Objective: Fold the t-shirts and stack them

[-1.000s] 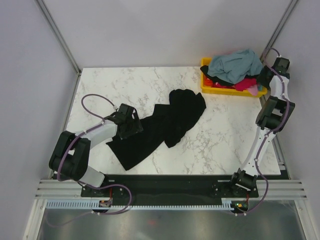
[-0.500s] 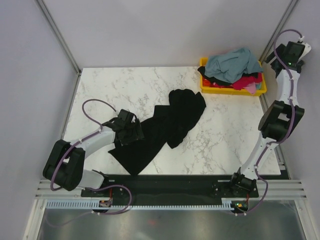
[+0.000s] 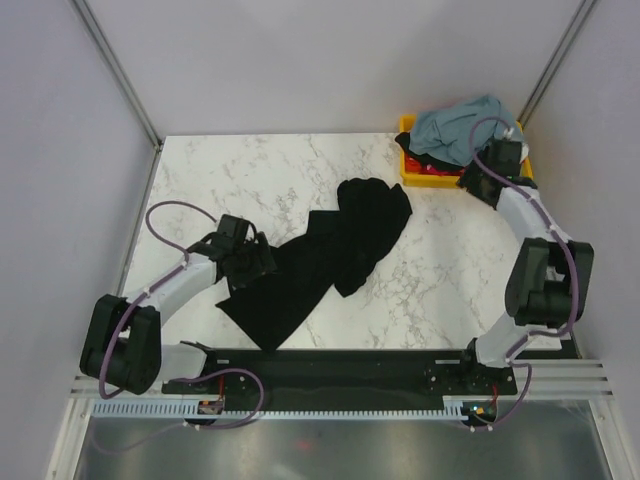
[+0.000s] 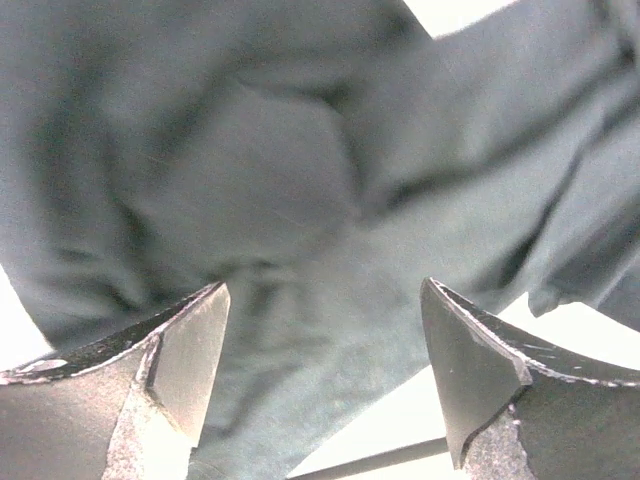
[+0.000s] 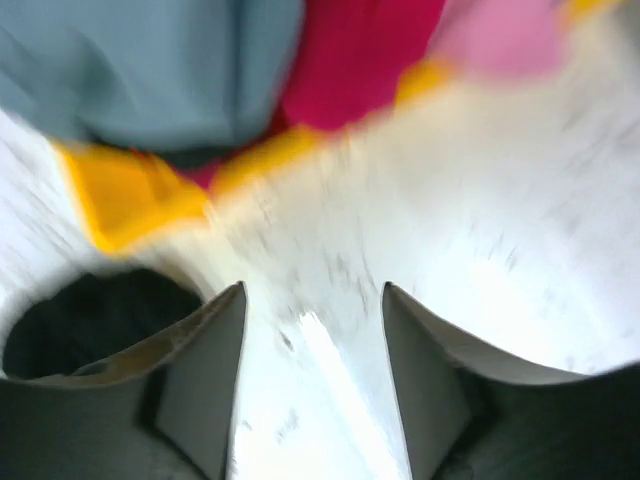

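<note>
- The left pincer [image 4: 322, 295] hangs over the cloth, its jaws spread wide apart.
- The black t-shirt [image 4: 300, 170] fills most of the view, creased and slightly blurred.
- Bright surface [image 4: 585, 335] shows past the cloth's edges, mostly at the lower right.

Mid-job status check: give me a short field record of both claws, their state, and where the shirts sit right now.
left claw: open, over the near-left end of the black t-shirt, gripping nothing
right claw: open, empty, above the table just in front of the yellow bin
black t-shirt state: crumpled, lying diagonally on the table, unfolded
bin contents: grey-blue shirt on top, magenta-red shirt and pink shirt beneath
folded stack: none visible
</note>
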Controlling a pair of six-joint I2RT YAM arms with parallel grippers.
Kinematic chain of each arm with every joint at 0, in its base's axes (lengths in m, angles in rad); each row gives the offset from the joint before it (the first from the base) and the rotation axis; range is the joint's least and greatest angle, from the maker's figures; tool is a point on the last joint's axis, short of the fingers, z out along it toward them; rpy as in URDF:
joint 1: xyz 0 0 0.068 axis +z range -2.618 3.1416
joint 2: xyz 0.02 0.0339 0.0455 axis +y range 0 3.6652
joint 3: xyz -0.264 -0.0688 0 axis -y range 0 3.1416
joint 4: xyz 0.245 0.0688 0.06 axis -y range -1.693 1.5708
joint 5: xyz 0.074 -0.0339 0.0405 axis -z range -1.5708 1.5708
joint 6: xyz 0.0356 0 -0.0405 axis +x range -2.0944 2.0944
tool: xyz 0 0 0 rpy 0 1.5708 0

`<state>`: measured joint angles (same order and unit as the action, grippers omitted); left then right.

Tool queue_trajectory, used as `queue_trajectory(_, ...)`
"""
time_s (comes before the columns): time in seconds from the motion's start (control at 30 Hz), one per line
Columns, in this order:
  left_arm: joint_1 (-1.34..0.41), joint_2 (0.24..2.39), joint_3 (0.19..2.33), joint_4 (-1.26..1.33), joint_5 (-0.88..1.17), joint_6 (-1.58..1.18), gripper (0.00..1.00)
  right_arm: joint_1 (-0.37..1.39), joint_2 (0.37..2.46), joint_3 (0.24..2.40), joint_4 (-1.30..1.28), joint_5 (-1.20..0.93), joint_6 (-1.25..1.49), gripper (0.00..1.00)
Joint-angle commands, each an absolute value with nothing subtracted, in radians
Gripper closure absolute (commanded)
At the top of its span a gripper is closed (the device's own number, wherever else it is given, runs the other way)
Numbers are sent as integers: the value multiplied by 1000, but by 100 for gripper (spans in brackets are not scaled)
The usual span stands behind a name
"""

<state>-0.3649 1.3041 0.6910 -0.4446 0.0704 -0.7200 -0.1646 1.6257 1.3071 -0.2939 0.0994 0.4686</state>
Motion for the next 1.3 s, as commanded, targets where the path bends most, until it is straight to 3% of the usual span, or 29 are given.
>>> queue_trajectory(0.0, -244, 1282, 718, -462, 170, -669, 15, -149, 1724, 1224, -305, 17, 480, 41)
queue_trajectory(0.03, -212, 1279, 710, -462, 173, -666, 16, -153, 1774, 1235, -304, 18, 471, 47)
queue_trajectory(0.27, -201, 1276, 709, -468, 183, -680, 16, -225, 2052, 1498, -331, 78, 459, 51)
queue_trajectory(0.5, -201, 1273, 692, -489, 189, -695, 16, -264, 2302, 1851, -400, 213, 390, 52)
queue_trajectory(0.63, -201, 1267, 706, -521, 181, -692, 16, -262, 2347, 1934, -394, 183, 382, 49)
queue_trajectory(0.77, -202, 1195, 749, -606, 118, -658, 16, -252, 2271, 1878, -434, 94, 387, 35)
queue_trajectory(0.9, -207, 1083, 709, -608, 87, -675, 16, -123, 1968, 1620, -496, 193, 373, 16)
queue_trajectory(1.1, -222, 994, 624, -546, 81, -736, 16, 208, 1591, 1307, -497, 253, 393, 8)
queue_trajectory(1.2, -225, 986, 606, -528, 54, -742, 16, 351, 1572, 1295, -499, 178, 411, 9)
queue_trajectory(1.27, -225, 988, 595, -511, 57, -749, 17, 463, 1655, 1403, -540, 202, 396, 10)
